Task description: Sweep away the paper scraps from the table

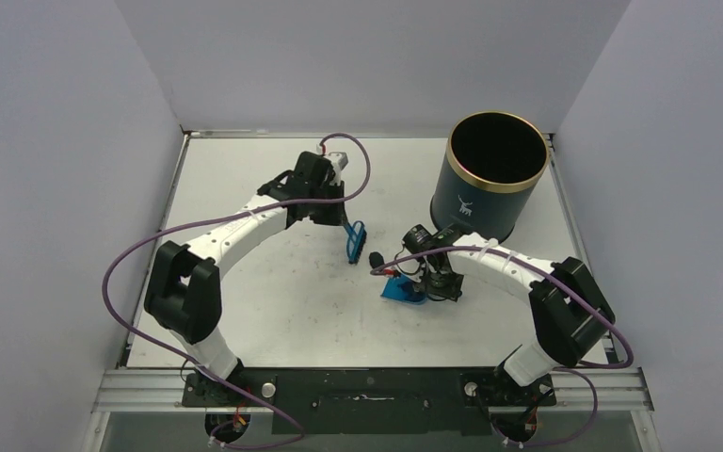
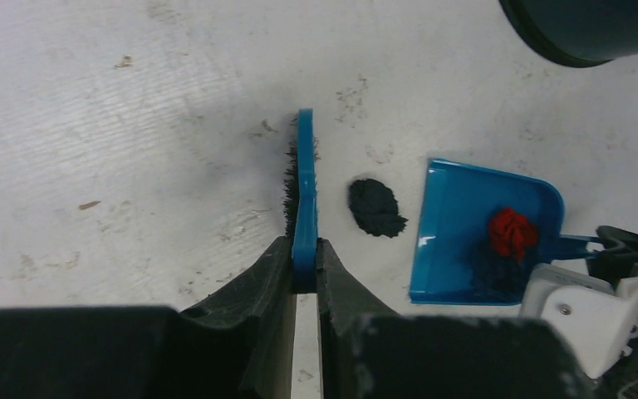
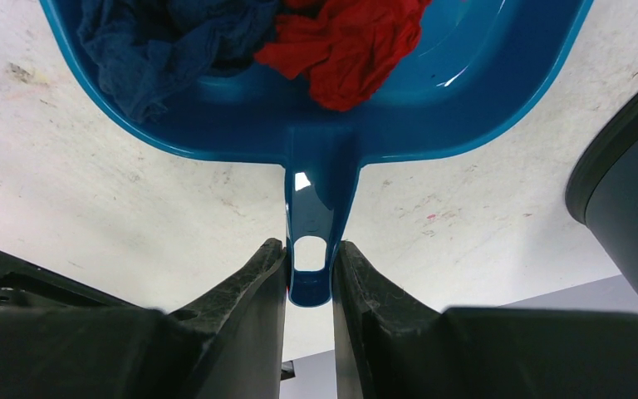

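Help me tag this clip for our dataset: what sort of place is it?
Likely a robot lab test cell: a scuffed white table boxed in by plain white panels, two arms bolted to a metal rail.

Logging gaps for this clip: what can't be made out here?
Top view: dustpan contents, partly under the right gripper, too small.
Right wrist: dustpan's front lip and the loose dark scrap, beyond the top edge.
Left wrist: bin cropped at the top; brush handle buried in the left gripper.
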Robot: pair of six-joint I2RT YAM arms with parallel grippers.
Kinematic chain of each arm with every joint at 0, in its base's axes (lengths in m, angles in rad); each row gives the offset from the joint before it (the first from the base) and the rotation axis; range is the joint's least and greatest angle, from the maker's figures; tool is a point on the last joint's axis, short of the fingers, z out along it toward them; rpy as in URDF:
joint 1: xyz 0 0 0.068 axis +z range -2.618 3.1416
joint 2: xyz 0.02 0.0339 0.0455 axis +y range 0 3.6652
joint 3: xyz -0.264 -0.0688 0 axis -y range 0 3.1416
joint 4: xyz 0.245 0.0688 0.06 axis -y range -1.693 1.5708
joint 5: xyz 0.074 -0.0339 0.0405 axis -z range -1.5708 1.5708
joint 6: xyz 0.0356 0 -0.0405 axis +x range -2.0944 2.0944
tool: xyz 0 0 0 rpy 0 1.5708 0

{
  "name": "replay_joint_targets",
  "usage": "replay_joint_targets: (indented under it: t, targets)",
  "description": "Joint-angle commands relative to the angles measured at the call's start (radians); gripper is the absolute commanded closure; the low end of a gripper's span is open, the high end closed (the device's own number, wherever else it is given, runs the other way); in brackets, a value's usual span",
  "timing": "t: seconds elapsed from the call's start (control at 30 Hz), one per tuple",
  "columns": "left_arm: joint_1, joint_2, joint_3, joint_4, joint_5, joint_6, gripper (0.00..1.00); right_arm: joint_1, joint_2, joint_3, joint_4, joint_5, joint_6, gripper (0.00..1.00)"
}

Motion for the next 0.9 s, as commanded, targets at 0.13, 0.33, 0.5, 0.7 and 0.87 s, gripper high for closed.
replay_joint_targets:
  t: [0.13, 0.33, 0.5, 0.7, 0.87]
  targets:
    - [-0.003, 0.058, -0.079, 0.164, 0.324, -0.127, 1.0, 0.006, 0.02, 0.042, 0.019, -0.003, 0.017, 0.95]
    - [0.005, 0.015, -0.151, 0.317, 0.457, -0.207, 1.0, 0.006, 0.02, 0.033, 0.027, -0.04, 0.015, 0.95]
    - [0.04, -0.041, -0.249, 0.535, 0.559, -0.356, 1.0, 0.002, -0.007, -0.007, 0.06, -0.067, 0.017, 0.95]
    - [0.086, -0.055, -0.298, 0.642, 0.637, -0.443, 1.0, -0.021, -0.087, -0.055, 0.107, -0.111, 0.022, 0.95]
    - [0.143, -0.127, -0.348, 0.74, 0.719, -0.494, 1.0, -0.041, -0.154, -0.071, 0.122, -0.12, 0.015, 0.95]
